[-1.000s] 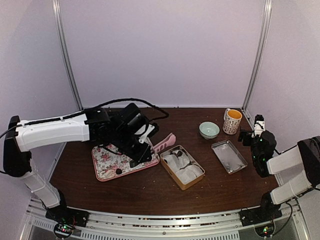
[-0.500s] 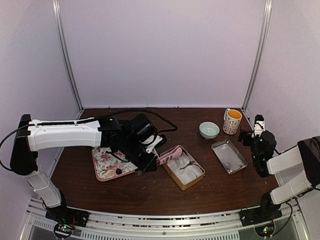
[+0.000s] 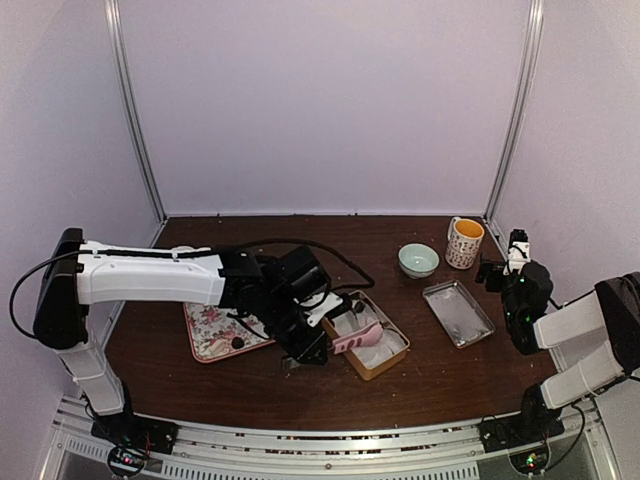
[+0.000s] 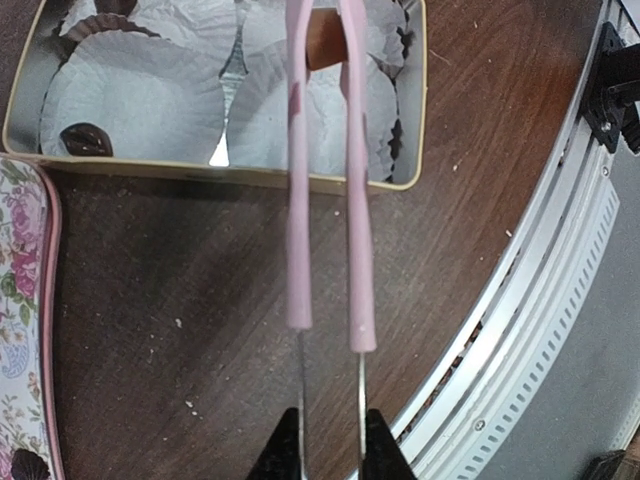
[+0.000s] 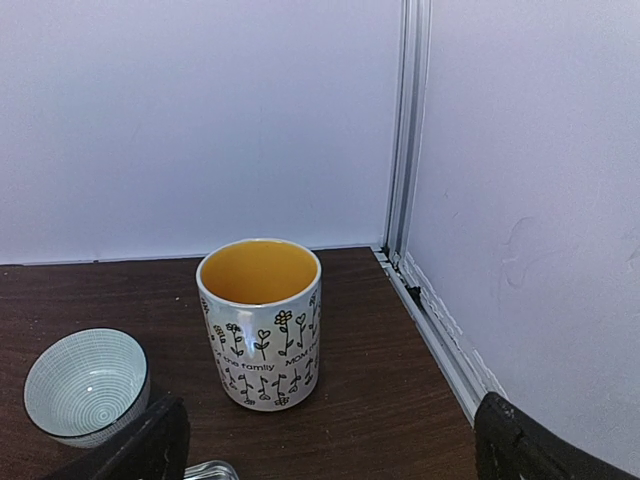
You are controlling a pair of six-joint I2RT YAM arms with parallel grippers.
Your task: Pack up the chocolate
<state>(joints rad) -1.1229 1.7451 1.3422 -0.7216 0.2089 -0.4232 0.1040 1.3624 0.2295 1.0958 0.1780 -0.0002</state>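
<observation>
My left gripper (image 4: 332, 440) (image 3: 308, 347) is shut on the thin metal handles of the pink tongs (image 4: 325, 200) (image 3: 358, 338). The tongs reach out over the tan box (image 4: 230, 172) (image 3: 372, 368) lined with white paper cups. A brown piece of chocolate (image 4: 322, 42) sits pinched between the tong tips above a cup. Dark chocolates (image 4: 85, 140) lie in other cups. One more dark chocolate (image 3: 238, 342) rests on the floral tray (image 3: 210, 325). At the far right my right gripper (image 5: 335, 460) (image 3: 495, 269) stands open and holds nothing, facing the mug.
A flower-print mug (image 5: 260, 320) (image 3: 465, 242) with a yellow inside stands at the back right. A small pale-green bowl (image 5: 85, 385) (image 3: 418, 260) is left of it. A metal tray (image 3: 458, 312) lies right of the box. The slotted front rail (image 4: 540, 330) runs close by.
The left arm has carried the tongs rightward and nearer, from above the floral tray to over the box. The right arm has not moved.
</observation>
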